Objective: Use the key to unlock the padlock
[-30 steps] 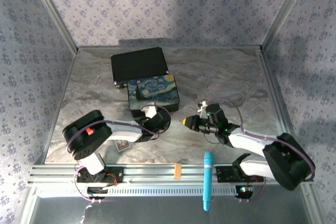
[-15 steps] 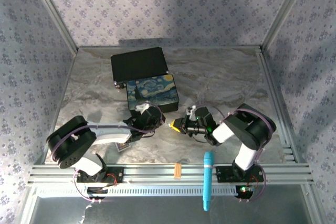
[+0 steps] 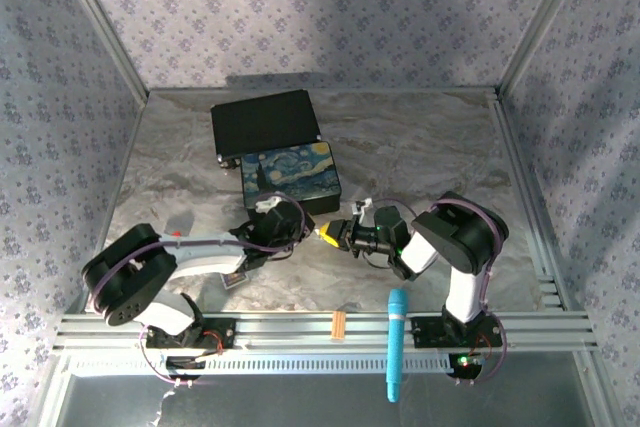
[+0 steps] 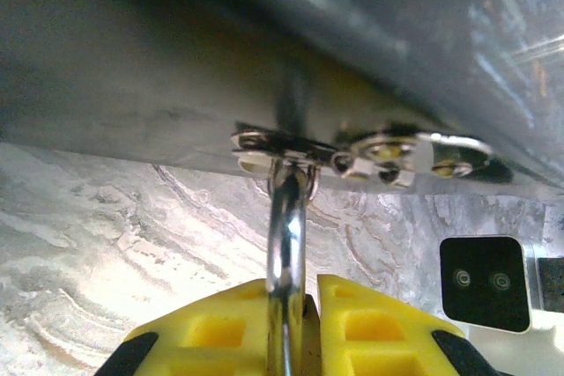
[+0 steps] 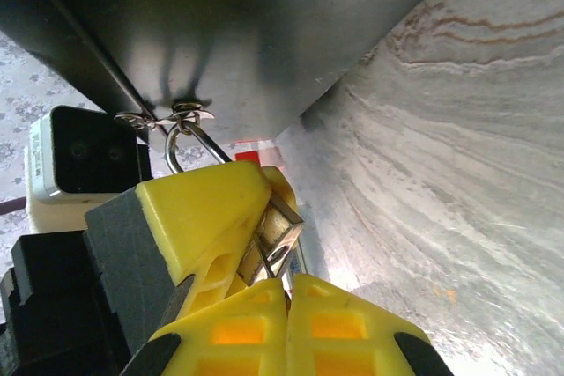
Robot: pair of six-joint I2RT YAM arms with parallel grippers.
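The padlock (image 5: 280,228) is made of brass-toned metal, and its shackle is polished to a mirror gloss. The left gripper (image 4: 293,305), at the lower edge, is fingered in matt yellow moulded plastic. The table (image 4: 106,244) is finished in smooth, faintly glossy grey marbling.

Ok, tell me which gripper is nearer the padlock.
Left. The left gripper is clamped on the padlock, whose shackle runs up out of the grip. The right gripper is shut, its tips right at the lock's body, facing the left one.
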